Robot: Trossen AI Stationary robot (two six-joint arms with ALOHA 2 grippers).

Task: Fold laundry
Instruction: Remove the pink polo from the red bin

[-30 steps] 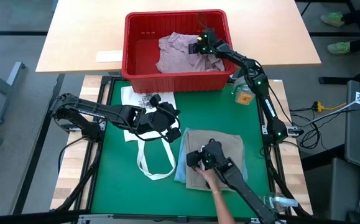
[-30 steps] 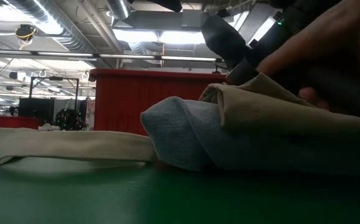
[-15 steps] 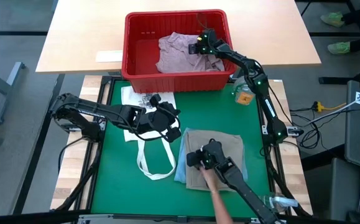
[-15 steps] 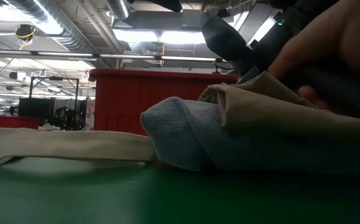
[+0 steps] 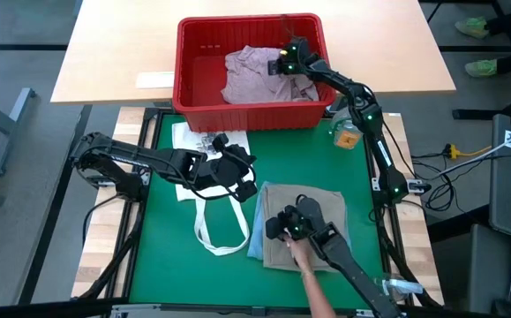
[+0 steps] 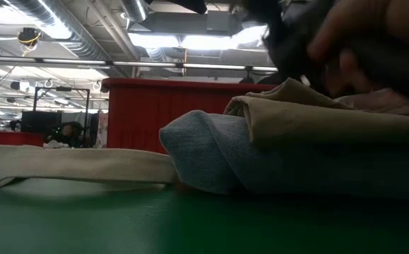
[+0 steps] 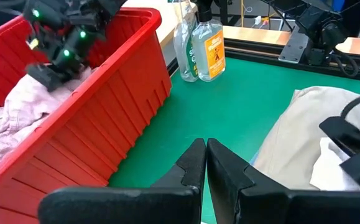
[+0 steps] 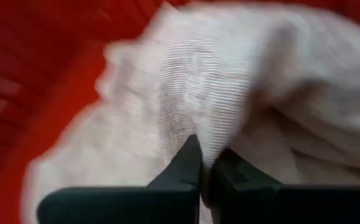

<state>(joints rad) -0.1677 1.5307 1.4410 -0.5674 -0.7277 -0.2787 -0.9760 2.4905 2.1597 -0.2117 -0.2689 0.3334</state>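
Observation:
The pale pink shirt (image 5: 255, 75) lies crumpled in the red basket (image 5: 202, 62). My right gripper (image 5: 289, 60) reaches into the basket from the right and is shut on the shirt (image 8: 229, 81). The tan cloth (image 5: 321, 201) lies folded on the folded light blue jeans (image 5: 255, 238) on the green mat; both also show in the low view, the tan cloth (image 6: 317, 120) on the jeans (image 6: 204, 159). My left gripper (image 5: 240, 181) hovers left of that stack, shut and empty (image 7: 206, 155). My right gripper pinches a bunched fold of the pink shirt (image 8: 198, 124) between its two fingertips. The fingers come slanting down from the basket's right side. The rest of the shirt lies slack on the basket's floor.
A person's hand (image 5: 304, 261) with a dark device (image 5: 295, 219) rests on the tan cloth. A cream tote bag with straps (image 5: 215, 216) and papers (image 5: 193, 141) lie under my left arm. Bottles (image 5: 345, 132) stand right of the basket.
My right gripper has moved a little toward the table's far edge inside the basket, and has just shut on the pink shirt. The person's hand and dark device have shifted slightly on the tan cloth.

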